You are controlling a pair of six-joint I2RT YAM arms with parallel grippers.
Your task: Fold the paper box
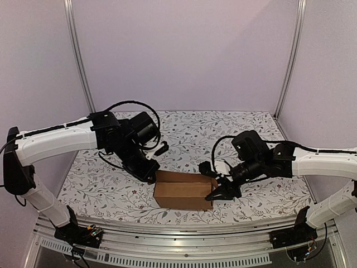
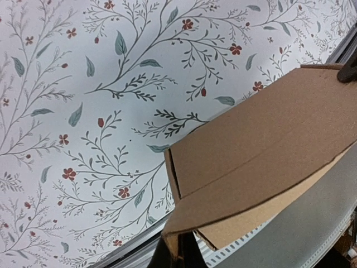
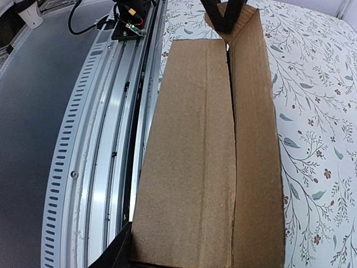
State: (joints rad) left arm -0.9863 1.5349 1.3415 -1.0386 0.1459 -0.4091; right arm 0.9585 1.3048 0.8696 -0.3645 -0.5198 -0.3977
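The paper box point(image 1: 184, 191) is a brown cardboard box lying lengthwise near the table's front edge. My left gripper point(image 1: 150, 172) sits at its far left corner. In the left wrist view its dark fingers point(image 2: 195, 254) are shut on a cardboard edge of the box point(image 2: 262, 151). My right gripper point(image 1: 218, 195) is at the box's right end. In the right wrist view the box point(image 3: 201, 167) takes up the middle of the frame, with a seam along its top. One dark finger point(image 3: 114, 254) touches its near corner. The other finger is hidden.
A floral tablecloth point(image 1: 251, 134) covers the table. A ribbed metal rail point(image 1: 184, 229) runs along the near edge, close beside the box point(image 3: 100, 139). Booth walls and upright posts point(image 1: 78, 56) enclose the back and sides.
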